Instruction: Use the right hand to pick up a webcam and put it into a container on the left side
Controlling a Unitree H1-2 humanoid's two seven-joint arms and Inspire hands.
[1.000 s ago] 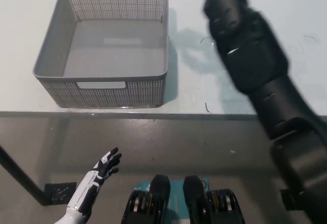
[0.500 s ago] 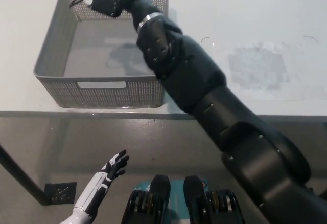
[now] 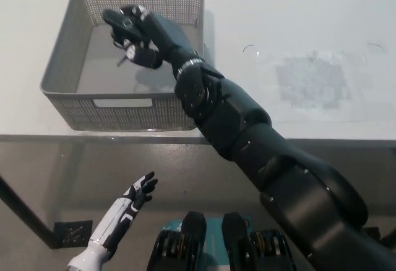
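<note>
Moved since half a second ago: right hand (image 3: 133, 36), from the container's far-left corner nearer and lower, now above the floor of the grey mesh container (image 3: 62, 73); forearm crossing the near-right rim.

Right hand: closed around a small dark object with a pale glint, taken to be the webcam (image 3: 129, 53); much of it hidden by the fingers. Held over the container interior, not yet resting on the floor.

Left hand (image 3: 127, 206): white, resting low at near left below the table edge, fingers spread, holding nothing; barely shifted from before.

Table (image 3: 297, 30): pale, with a faint smudged patch at right, well apart from the container.

Risks: early release from this height, webcam bouncing or tipping against the mesh wall; forearm catching the near-right rim on withdrawal and dragging the light container; object snagging on the fingers at release.
</note>
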